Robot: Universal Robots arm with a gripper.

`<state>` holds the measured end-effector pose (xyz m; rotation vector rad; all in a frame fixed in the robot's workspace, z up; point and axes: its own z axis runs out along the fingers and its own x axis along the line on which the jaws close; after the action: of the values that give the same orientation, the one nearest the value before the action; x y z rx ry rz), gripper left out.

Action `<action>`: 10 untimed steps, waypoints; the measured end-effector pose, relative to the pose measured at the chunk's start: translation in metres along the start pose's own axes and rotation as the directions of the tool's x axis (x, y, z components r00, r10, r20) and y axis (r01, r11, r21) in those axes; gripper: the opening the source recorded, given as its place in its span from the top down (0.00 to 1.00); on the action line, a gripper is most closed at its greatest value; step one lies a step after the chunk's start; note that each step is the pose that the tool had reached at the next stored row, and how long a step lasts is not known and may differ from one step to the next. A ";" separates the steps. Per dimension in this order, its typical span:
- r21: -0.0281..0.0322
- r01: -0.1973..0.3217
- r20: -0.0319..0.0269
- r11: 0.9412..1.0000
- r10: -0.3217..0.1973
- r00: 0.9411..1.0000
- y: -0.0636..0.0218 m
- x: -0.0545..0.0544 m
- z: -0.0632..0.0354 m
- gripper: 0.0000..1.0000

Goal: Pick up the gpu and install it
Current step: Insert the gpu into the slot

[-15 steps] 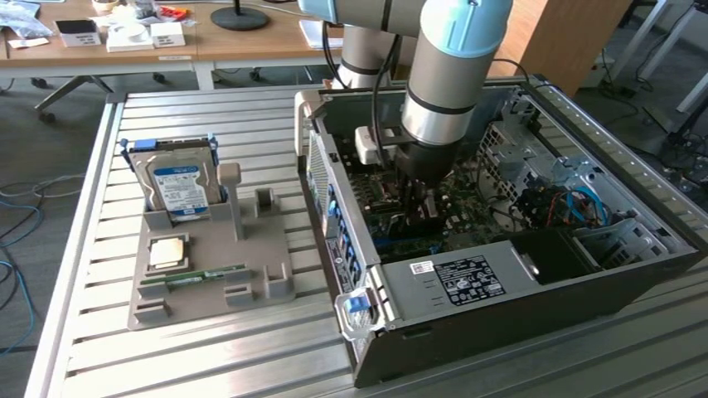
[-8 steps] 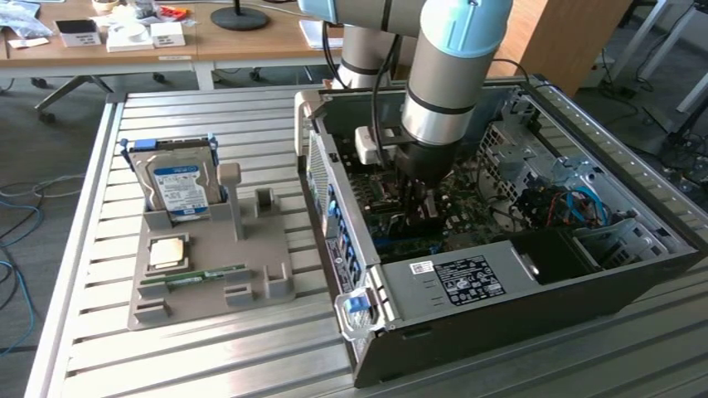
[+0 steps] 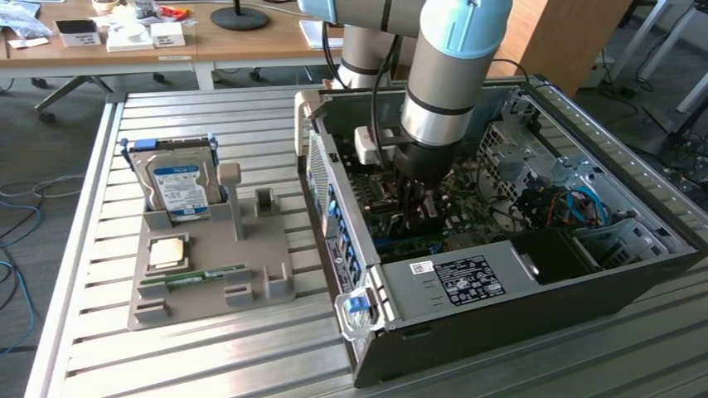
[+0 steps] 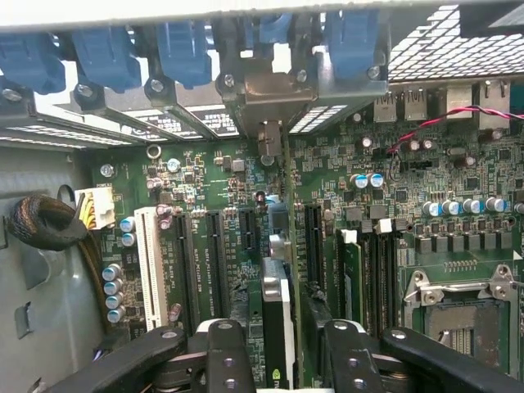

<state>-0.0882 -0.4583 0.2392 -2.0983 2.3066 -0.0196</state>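
Wrist view: gpu (image 4: 278,327) upright between spread fingers (image 4: 225,356)

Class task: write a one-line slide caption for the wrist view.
Open claw straddles the gpu standing edge-on in the green motherboard.

Daylight falls bright across the ribbed metal surface (image 3: 199,348), the open computer case (image 3: 619,274) lies in shadow inside, and the motherboard (image 4: 205,188) close-up looks soft and grainy.

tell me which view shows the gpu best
The wrist view: the gpu stands edge-on in a motherboard slot between the open pincer fingers. In the exterior view the arm reaches into the computer case and covers it.
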 end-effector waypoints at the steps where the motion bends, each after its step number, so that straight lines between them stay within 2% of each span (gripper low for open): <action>1: 0.000 0.000 0.000 1.000 0.000 1.000 0.0000 0.000 -0.0001 0.60; 10: 0.000 0.000 0.000 1.000 0.000 1.000 -0.0004 0.000 -0.0145 0.60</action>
<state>-0.0882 -0.4582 0.2537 -2.0983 2.3066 -0.0197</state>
